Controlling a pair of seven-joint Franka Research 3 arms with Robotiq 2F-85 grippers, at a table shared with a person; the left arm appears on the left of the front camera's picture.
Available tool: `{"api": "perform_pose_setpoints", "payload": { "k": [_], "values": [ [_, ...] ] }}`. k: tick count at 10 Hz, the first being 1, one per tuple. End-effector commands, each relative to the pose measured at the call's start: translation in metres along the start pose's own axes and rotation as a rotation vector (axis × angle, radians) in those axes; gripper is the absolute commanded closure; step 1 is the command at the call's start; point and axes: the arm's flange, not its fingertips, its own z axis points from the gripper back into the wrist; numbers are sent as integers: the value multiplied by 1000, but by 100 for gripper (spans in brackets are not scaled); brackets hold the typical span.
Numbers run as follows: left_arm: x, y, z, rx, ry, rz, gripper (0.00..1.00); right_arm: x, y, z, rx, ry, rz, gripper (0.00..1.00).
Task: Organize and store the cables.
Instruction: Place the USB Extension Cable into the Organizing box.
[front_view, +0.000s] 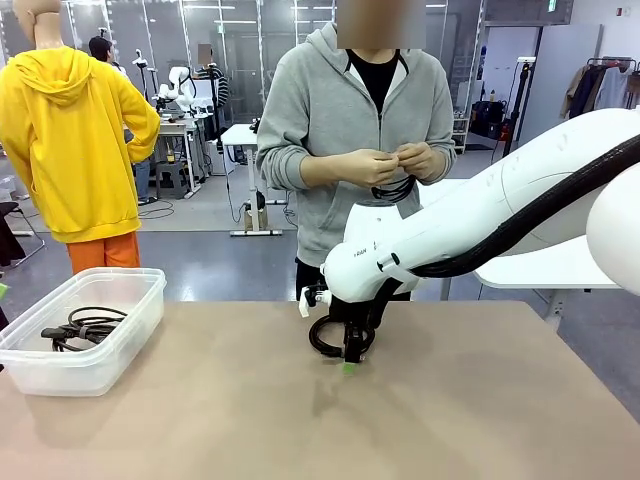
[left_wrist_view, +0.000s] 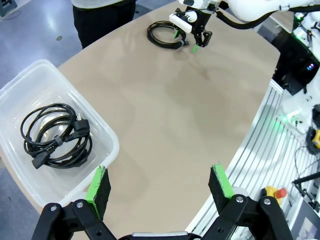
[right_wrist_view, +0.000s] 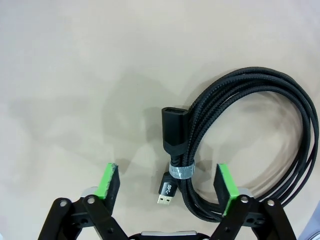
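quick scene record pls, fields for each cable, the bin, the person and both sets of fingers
table cable: coiled, strap-tied, lying on the table
bin cable: coiled, inside the clear bin on the robot's left
person's hands: holding a third cable beyond the table's far edge
right fingers: open, straddling the table cable's tied part
left fingers: open, nothing between them, above the table beside the bin

The left gripper (left_wrist_view: 160, 187) hangs over the brown table (left_wrist_view: 175, 115), its jaws wide apart with nothing between them. At the left, a clear box (left_wrist_view: 112, 147) holds one coiled black cable (left_wrist_view: 55, 135). Far across, the right gripper (left_wrist_view: 185, 41) stands low at the rim of a second coiled cable (left_wrist_view: 151, 36).
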Motion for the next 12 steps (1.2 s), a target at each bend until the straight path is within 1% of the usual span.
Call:
{"api": "perform_pose_setpoints", "payload": {
  "k": [1, 2, 4, 6, 7, 8, 11, 12],
  "values": [
    [3, 2, 1, 9, 9, -12, 0, 9, -3, -2, -5, 22, -23, 16],
    [3, 2, 1, 9, 9, -12, 0, 8, -5, -3, -6, 12, -30, 46],
    [3, 2, 1, 9, 9, -12, 0, 8, -6, -2, -7, 5, -37, 100],
    [3, 2, 1, 9, 9, -12, 0, 9, -4, -2, -5, 13, -36, 100],
    [3, 2, 1, 9, 9, -12, 0, 9, -4, -1, -6, 20, -36, 96],
    [3, 2, 1, 9, 9, -12, 0, 9, -3, 0, -10, 23, -39, 100],
    [3, 2, 1, 9, 9, -12, 0, 14, 1, 10, -29, 56, -40, 100],
    [3, 2, 1, 9, 9, -12, 0, 18, 5, 21, -31, 48, -38, 100]
  ]
}}
